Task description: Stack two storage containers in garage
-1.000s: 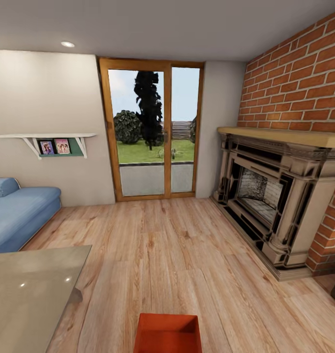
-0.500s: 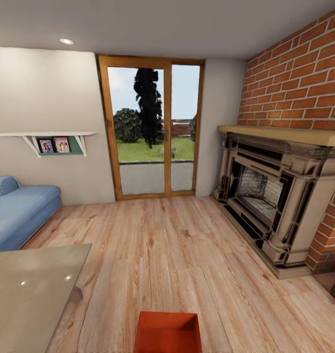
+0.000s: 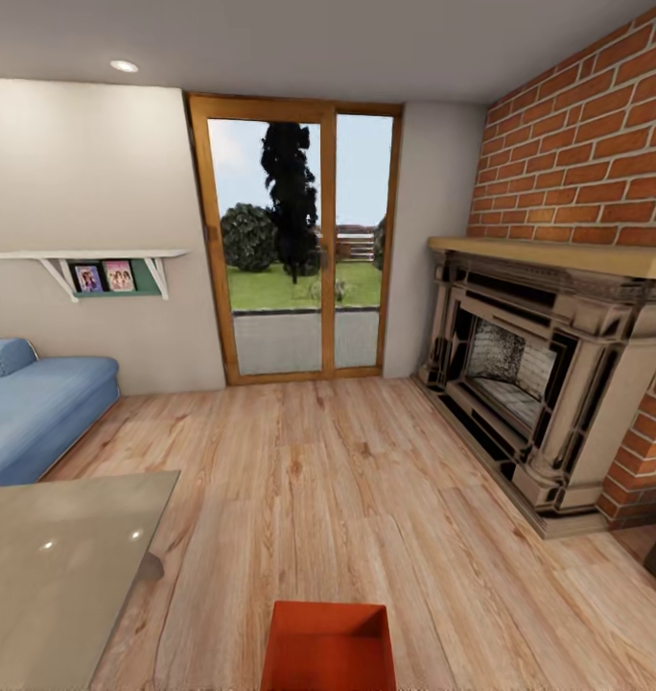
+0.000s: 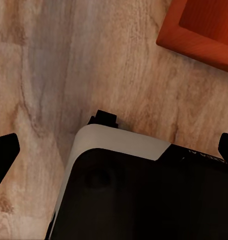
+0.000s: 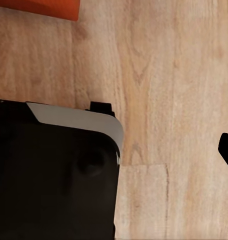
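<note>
Early in task: one orange-red rectangular open-top bin [image 3: 329, 647] lying near on light wood-plank floor [image 3: 347, 480], ungripped; garage stacking all left. Gripper states: both open.

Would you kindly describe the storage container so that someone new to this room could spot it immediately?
Start at the wood-framed glass doors in the far wall and follow the wood-plank floor straight back toward the camera. At the bottom edge of the head view sits the storage container, an open-top bin. It is the one bright orange-red thing on the pale planks.
</note>
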Controlling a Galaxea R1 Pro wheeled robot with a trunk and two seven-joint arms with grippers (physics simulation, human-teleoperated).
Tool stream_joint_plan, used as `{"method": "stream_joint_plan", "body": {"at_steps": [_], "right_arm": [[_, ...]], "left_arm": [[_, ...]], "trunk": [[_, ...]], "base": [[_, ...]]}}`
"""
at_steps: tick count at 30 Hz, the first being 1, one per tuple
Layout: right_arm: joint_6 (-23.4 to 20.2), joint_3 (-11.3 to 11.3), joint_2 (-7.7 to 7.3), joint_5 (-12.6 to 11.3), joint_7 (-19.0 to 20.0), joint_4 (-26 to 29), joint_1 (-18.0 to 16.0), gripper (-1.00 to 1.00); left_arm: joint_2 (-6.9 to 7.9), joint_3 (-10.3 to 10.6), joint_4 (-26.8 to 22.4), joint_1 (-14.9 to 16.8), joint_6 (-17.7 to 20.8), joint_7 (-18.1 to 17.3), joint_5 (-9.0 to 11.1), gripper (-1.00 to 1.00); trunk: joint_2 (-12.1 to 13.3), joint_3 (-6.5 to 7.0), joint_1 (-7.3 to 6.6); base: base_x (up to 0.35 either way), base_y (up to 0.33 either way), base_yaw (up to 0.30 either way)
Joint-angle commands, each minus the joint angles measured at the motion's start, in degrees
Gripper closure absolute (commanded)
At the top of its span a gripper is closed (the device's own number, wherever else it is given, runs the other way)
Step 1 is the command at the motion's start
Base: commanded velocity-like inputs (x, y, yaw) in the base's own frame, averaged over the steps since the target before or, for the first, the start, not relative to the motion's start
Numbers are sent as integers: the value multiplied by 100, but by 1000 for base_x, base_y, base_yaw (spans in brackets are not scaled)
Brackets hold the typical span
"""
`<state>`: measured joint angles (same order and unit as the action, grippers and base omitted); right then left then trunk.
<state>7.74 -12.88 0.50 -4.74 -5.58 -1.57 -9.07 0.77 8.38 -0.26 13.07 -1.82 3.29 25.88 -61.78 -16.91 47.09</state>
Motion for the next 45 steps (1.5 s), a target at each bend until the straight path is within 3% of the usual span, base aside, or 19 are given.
{"method": "stream_joint_plan", "body": {"at_steps": [1, 45], "right_arm": [[30, -51, -5, -46, -13, -18, -7, -100], [34, -61, -34, -34, -13, -19, -7, -100]], "left_arm": [[0, 49, 0, 3, -12, 14, 42, -100], [2, 78, 0, 3, -12, 14, 40, -100]], "trunk": [[-5, -16, 0], [-5, -423, 0]], "base": [[0, 0, 0], [0, 0, 0]]}}
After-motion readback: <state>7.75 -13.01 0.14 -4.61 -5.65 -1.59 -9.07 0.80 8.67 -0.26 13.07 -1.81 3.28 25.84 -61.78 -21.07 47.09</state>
